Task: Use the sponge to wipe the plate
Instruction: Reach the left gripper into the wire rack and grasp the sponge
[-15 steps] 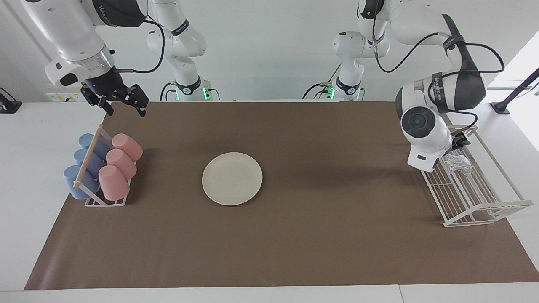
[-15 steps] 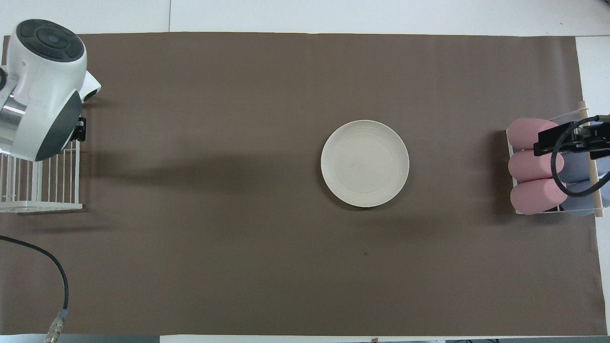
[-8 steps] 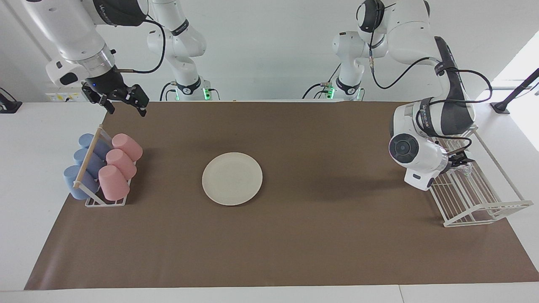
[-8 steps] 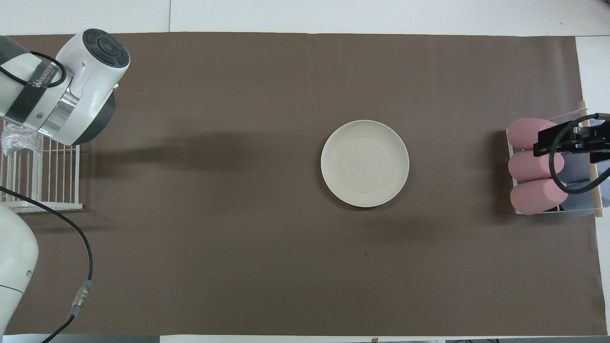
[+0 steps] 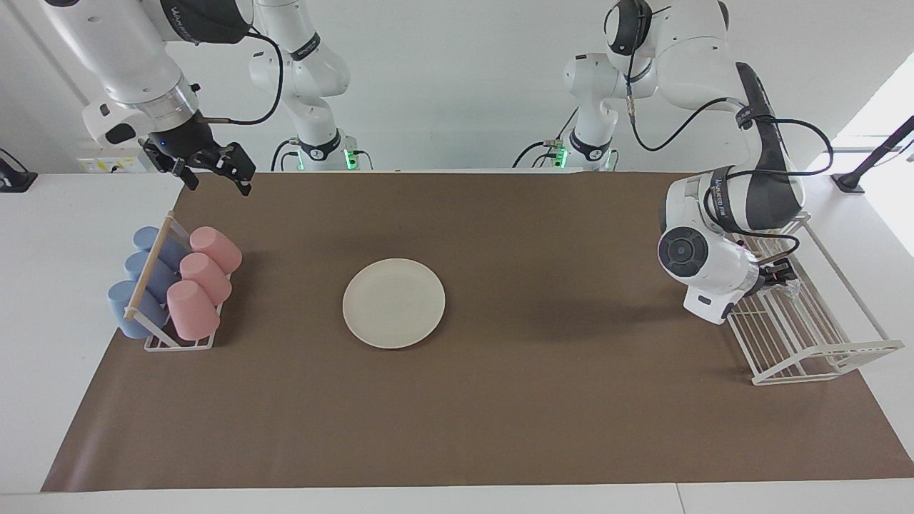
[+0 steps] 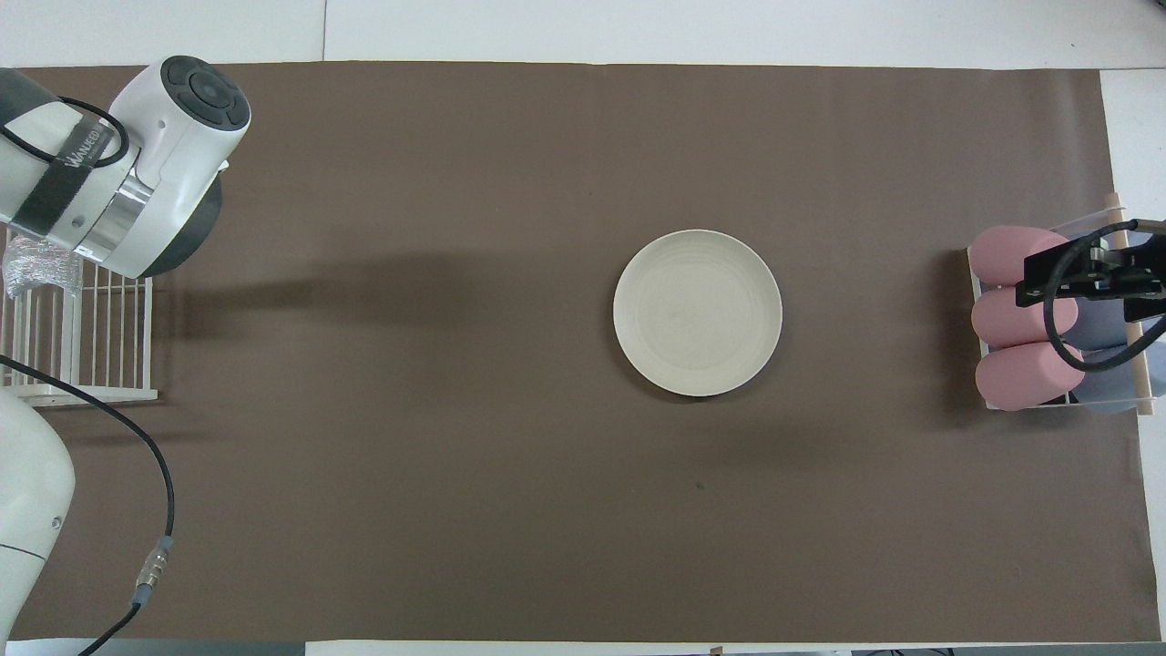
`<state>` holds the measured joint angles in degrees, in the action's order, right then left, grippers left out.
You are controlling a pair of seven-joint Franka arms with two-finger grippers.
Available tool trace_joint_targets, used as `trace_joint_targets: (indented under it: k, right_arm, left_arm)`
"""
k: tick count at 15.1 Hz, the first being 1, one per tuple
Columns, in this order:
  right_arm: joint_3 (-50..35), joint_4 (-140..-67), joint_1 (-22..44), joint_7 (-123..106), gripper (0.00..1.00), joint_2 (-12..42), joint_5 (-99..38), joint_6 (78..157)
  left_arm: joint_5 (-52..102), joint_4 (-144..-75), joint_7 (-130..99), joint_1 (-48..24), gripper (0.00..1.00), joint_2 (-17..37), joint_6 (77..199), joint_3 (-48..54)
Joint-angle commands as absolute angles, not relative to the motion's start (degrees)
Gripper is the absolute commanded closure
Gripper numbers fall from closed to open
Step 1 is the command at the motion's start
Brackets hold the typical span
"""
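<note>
The cream-white plate (image 5: 393, 303) (image 6: 698, 312) lies flat in the middle of the brown mat with nothing on it. The silvery sponge (image 6: 35, 270) sits in the white wire rack (image 5: 810, 346) at the left arm's end of the table. My left gripper (image 5: 780, 275) is down in that rack right at the sponge. Its wrist hides most of the sponge in the facing view and covers the gripper itself from overhead. My right gripper (image 5: 214, 173) (image 6: 1098, 273) hangs open and holds nothing, in the air over the cup rack's end of the mat.
A rack of pink and blue cups (image 5: 175, 282) (image 6: 1029, 319) lies at the right arm's end of the mat. The left arm's cable (image 6: 150, 510) hangs over the mat corner nearest the robots. Bare brown mat (image 5: 543, 400) surrounds the plate.
The left arm swung down and lowered its gripper into the wire rack onto the sponge, then barely moved. The right gripper drifted slightly. The plate stayed put.
</note>
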<state>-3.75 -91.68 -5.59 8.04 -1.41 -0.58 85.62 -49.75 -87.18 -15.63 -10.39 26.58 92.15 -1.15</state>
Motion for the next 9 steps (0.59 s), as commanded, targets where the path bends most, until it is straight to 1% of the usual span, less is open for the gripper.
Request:
trace_joint_targets:
  k: [1, 7, 9]
  right_arm:
    - [-4.13, -91.32, -5.89, 9.32, 0.0, -1.67, -1.58, 84.64]
    - [-4.13, -91.32, -5.89, 9.32, 0.0, -1.67, -1.58, 84.73]
    - [-4.13, -91.32, -5.89, 9.4, 0.0, -1.76, -1.58, 84.81]
  left_arm:
    - [-51.06, -87.19, -14.94, -10.55, 1.0, 26.63, 91.76, -1.76]
    - [-50.45, -86.84, -14.77, -10.46, 1.0, 26.19, 92.02, -1.67]
    - [-48.62, -86.57, -14.59, -10.37, 1.0, 24.53, 91.76, -1.58]
